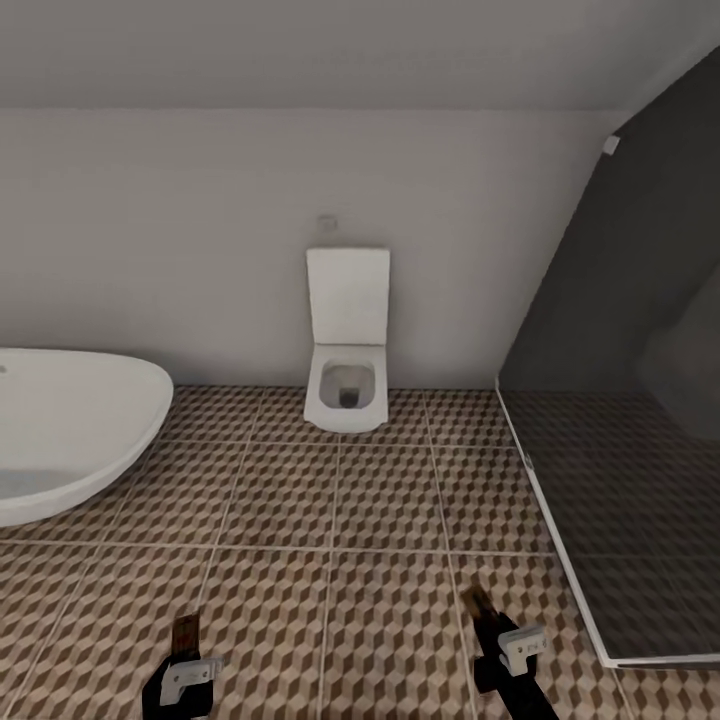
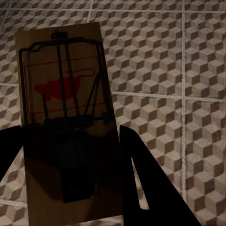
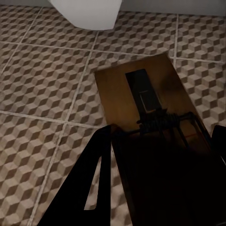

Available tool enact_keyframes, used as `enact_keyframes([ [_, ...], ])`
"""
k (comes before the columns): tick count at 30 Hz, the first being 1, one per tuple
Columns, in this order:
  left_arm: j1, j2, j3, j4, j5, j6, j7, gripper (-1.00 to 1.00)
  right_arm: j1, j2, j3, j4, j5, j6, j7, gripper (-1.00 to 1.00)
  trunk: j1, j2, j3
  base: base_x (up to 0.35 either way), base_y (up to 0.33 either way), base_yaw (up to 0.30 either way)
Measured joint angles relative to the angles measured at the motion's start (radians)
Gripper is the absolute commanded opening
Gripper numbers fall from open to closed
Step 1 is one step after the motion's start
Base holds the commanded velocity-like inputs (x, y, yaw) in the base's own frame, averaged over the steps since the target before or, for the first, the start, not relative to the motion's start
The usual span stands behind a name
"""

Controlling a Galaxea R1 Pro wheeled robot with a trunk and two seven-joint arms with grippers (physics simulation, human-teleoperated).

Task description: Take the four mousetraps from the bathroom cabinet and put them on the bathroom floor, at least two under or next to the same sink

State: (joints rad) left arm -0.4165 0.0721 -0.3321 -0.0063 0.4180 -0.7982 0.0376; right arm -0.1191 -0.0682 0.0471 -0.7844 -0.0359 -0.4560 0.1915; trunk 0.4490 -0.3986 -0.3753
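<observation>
I hold one mousetrap in each gripper, above the bathroom floor (image 1: 380, 500) with its cube-pattern tiles. My left gripper (image 1: 185, 668) (image 2: 70, 160) is shut on a tan mousetrap (image 1: 186, 634) (image 2: 63, 89) with a dark wire frame and a red mouse mark. My right gripper (image 1: 497, 640) (image 3: 160, 155) is shut on a second mousetrap (image 1: 478, 603) (image 3: 141, 89), its board sticking out forward past the fingers (image 3: 94, 174). Both traps hang a little above the tiles. The cabinet is out of view.
A white toilet (image 1: 347, 385) stands against the far wall, straight ahead. A large white oval basin (image 1: 70, 425), tub or sink I cannot tell, lies at the left. A dark glass shower screen (image 1: 620, 400) with a white base rail closes off the right.
</observation>
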Motion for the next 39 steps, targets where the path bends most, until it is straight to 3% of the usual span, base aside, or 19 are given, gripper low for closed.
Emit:
enact_keyframes([
  [10, 0.000, 0.000, 0.000, 0.000, 0.000, 0.000, 0.000, -1.00, 0.000, 0.000, 0.001, 0.000, 0.000, 0.000, 0.004, -1.00, 0.000, 0.000, 0.000, 0.217, -0.054, 0.000],
  [39, 0.000, 0.000, 0.000, 0.000, 0.000, 0.000, 0.000, -1.00, 0.000, 0.000, 0.002, 0.000, 0.000, -0.001, 0.006, -1.00, 0.001, 0.000, 0.000, 0.005, -0.001, 0.000],
])
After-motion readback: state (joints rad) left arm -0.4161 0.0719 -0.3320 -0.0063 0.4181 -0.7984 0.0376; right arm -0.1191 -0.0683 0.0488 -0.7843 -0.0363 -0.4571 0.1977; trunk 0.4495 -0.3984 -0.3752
